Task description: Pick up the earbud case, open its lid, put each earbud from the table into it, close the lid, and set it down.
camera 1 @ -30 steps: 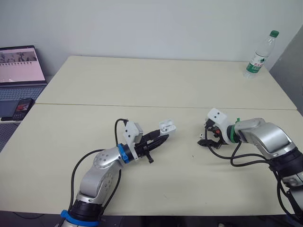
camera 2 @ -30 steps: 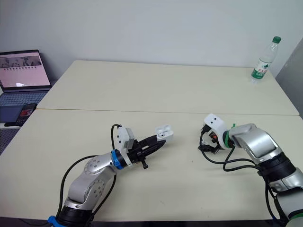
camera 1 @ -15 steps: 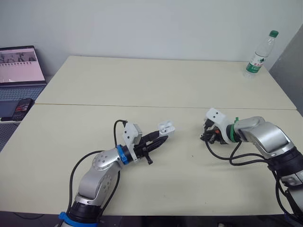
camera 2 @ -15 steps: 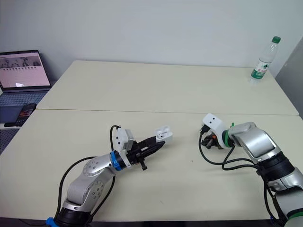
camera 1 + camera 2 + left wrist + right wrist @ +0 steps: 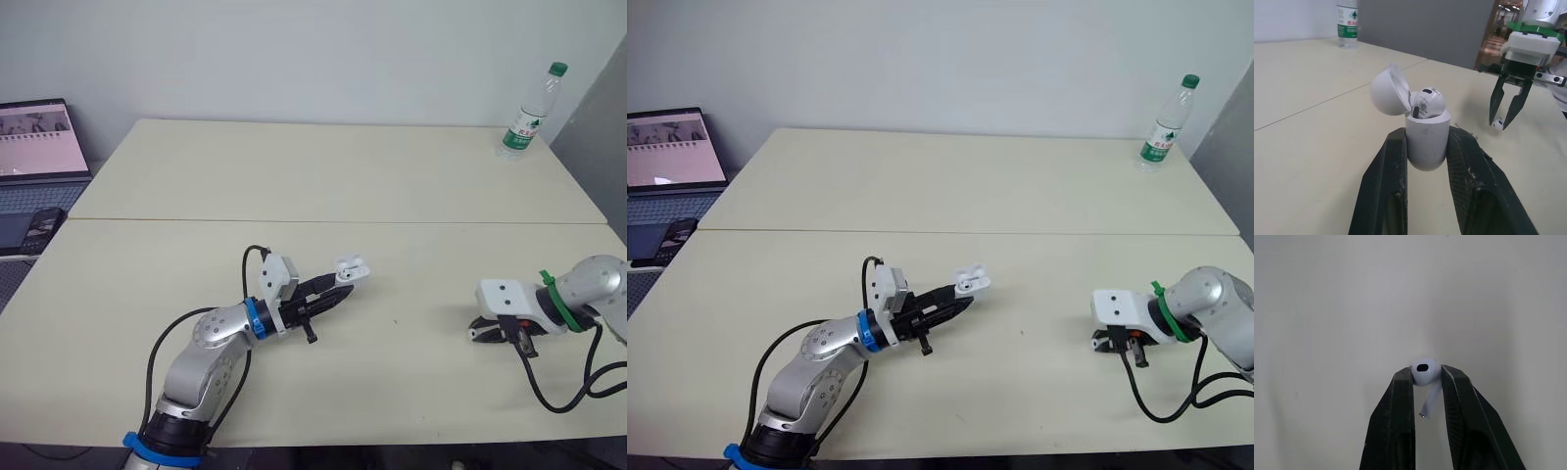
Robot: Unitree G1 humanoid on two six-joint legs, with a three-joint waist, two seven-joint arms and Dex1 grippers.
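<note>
Left claw clamped, reaching forward; right claw pinched, pointing down.

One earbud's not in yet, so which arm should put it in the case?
Right: the right gripper pinches the earbud, while the left gripper is shut on the open case.

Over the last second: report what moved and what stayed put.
The right gripper swung off toward the robot's right and nearer its body, and now pinches a small white earbud. The left gripper still holds the white plastic earbud case, lid open, a second earbud seated inside.
</note>
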